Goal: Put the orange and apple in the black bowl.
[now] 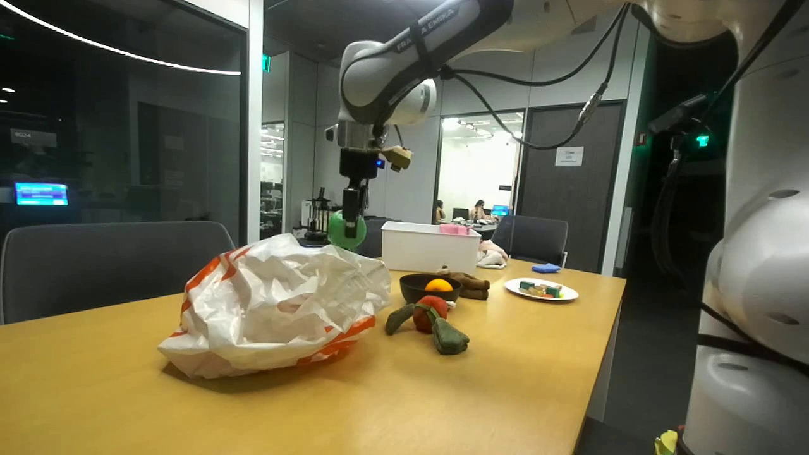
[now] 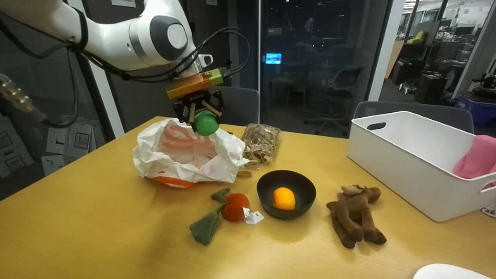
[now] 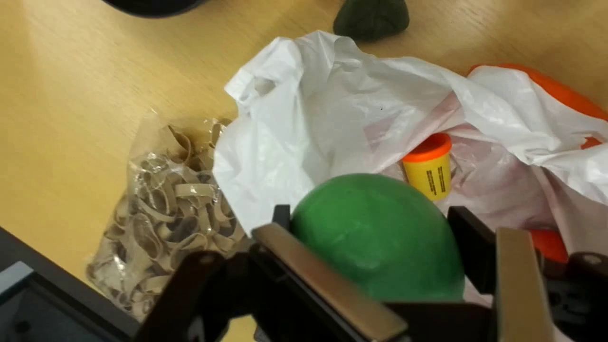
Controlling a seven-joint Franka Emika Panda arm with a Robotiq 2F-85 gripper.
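Wood-grained counter (image 2: 77, 217) spreads well past the crinkled bag (image 1: 278, 309); above it my pincer (image 2: 204, 115) clamps a smooth green ball (image 3: 377, 237).

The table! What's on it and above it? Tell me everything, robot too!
Bowl: one, black, on table
Orange: one, orange, inside bowl
Plush vegetable: one, red and green, beside bowl
Bin: one, white, on table
Plush animal: one, brown, between bowl and bin
Pink thing: one, pink, in bin
Pale thing: one, pinkish white, near bin
Bag: one, white and orange, on table
Tub: one, yellow, orange lid, in bag
Unclear thing: one, red, in bag
Packet of bands: one, tan, beside bag
Plate: one, white, on table
Little pieces: several, mixed, on plate
Flat thing: one, blue, on table
Round thing, maybe the apple: one, green, held by tool
Arm: one, white and dark, above table
Tool: one, black, above bag
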